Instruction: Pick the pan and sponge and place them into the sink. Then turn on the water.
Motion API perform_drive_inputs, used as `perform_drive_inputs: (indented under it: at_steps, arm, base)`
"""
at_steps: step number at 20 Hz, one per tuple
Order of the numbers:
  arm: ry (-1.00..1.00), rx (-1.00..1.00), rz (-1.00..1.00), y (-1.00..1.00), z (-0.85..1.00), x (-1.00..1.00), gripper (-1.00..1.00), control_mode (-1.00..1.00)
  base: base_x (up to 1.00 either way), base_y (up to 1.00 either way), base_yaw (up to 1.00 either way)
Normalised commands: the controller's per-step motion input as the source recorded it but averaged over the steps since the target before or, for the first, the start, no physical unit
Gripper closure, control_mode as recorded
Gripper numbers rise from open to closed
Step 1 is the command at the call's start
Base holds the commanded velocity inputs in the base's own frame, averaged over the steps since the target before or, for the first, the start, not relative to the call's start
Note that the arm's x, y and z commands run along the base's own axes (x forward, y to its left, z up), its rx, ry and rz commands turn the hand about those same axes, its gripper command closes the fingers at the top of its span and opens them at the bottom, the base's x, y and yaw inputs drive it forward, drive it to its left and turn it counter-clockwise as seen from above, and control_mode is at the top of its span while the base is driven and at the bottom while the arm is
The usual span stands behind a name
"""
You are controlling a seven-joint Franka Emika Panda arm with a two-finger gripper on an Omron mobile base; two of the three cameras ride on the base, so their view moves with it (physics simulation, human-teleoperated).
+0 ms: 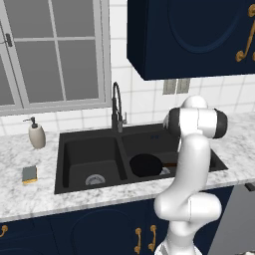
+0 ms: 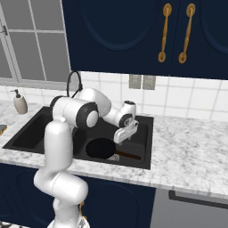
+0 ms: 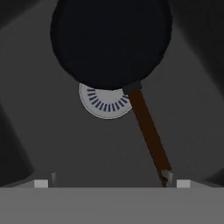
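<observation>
Hand (image 2: pixel 121 136) is spread wide over the right basin, gripping nothing, jaws apart with the brown handle (image 3: pixel 148 129) of the pan (image 3: pixel 109 41) running down toward one fingertip in the hand view; whether it touches, I cannot tell. The pan lies on the floor of the right basin of the sink (image 1: pixel 89 149), partly covering the round silver drain (image 3: pixel 101 106). From the left base view the pan sits dark and round in that basin, just beside the divider, with the other drain (image 1: pixel 94 179) bare in the left basin. The black spring-neck faucet (image 1: pixel 117 107) rises behind the divider, no stream visible. Out on the marble countertop (image 1: pixel 30 199), left of the sink, lies the sponge (image 1: pixel 29 174), grey-blue over yellow, well apart from the hand. Behind it, near the window (image 1: pixel 50 50), stands a beige soap dispenser (image 1: pixel 36 134). Navy cabinets (image 2: pixel 133 31) hang above.
</observation>
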Motion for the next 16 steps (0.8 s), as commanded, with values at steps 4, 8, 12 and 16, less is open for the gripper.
perform_drive_inputs:
  at_steps: [4, 8, 12, 16]
  arm:
    - [-0.01, 0.09, -0.55, 0.24, 0.55, -0.6, -1.0, -1.0]
    - [0.0, 0.12, -0.59, 0.15, 0.52, -0.7, -1.0, -1.0]
    - [0.03, 0.1, -0.58, 0.29, 0.6, -0.56, -1.0, -1.0]
    - [0.11, 0.01, -0.5, 0.32, 0.66, -0.23, -1.0, -1.0]
  base:
    - [0.0, 0.0, 0.0]
    - [0.0, 0.0, 0.0]
    - [0.0, 0.0, 0.0]
    - [0.0, 0.0, 0.0]
